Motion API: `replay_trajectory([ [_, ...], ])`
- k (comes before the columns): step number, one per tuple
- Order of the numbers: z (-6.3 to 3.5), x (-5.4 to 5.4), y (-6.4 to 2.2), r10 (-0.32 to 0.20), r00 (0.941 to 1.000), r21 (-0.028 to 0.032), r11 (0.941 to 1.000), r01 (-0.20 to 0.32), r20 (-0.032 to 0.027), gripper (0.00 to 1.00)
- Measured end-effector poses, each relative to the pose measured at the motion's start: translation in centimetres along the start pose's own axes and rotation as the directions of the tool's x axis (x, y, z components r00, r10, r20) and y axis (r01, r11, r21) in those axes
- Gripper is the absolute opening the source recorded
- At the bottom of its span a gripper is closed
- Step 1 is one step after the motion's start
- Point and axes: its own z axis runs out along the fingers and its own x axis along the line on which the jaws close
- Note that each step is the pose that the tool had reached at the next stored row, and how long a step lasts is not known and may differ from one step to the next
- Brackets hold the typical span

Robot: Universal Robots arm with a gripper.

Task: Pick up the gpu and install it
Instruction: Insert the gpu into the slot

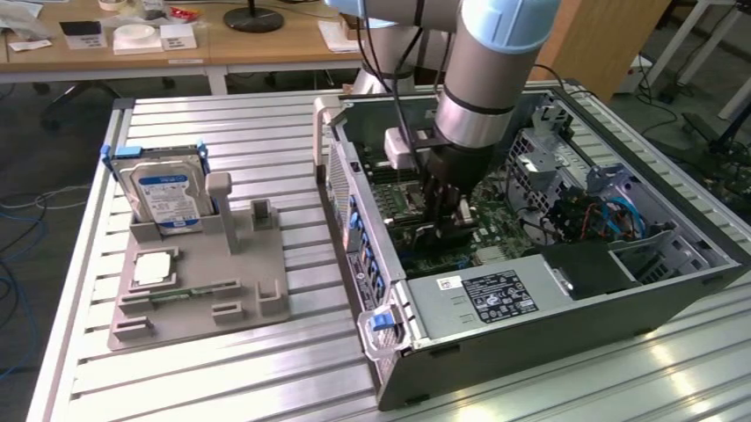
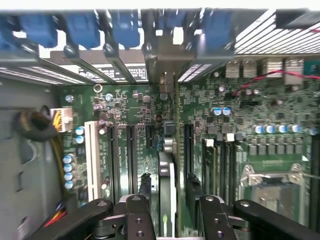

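Currently, exterior view: black two-finger gripper [image 1: 448, 230] is down inside the open grey metal PC case [image 1: 657, 290], over the green motherboard [image 1: 499, 237].

Wrist view: the thin dark gpu card with grey bracket [image 2: 167, 165] stands edge-on in the motherboard, directly between the fingers [image 2: 137, 217]. Its long axis runs from the gripper toward the case's rear slot wall. Jaws partly open, gaps either side of the card, gripping nothing.

A wooden desk [image 1: 176, 48] stands behind the ribbed metal worktable [image 1: 235, 369]; blue cables [image 1: 14, 290] trail across the floor.
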Motion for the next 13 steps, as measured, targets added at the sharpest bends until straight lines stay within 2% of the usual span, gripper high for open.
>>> replay_trajectory([
  [5, -1.68, 0.0, -0.01, 0.0, 1.0, 0.0024, 1.0, 0.0, -0.0003, 0.42],
  [10, -1.88, -0.1, -0.01, 0.0, 1.0, 0.0035, 1.0, 0.0, -0.0001, 0.42],
  [11, -1.89, -0.1, -0.01, 0.0, 1.0, 0.0034, 1.0, 0.0, -0.0001, 0.4],
  [12, -1.9, 0.0, -0.01, 0.0, 1.0, 0.0033, 1.0, 0.0, -0.0003, 0.34],
  [13, -1.9, 0.0, 0.0, 0.0, 1.0, 0.0033, 1.0, 0.0, -0.0003, 0.34],
])
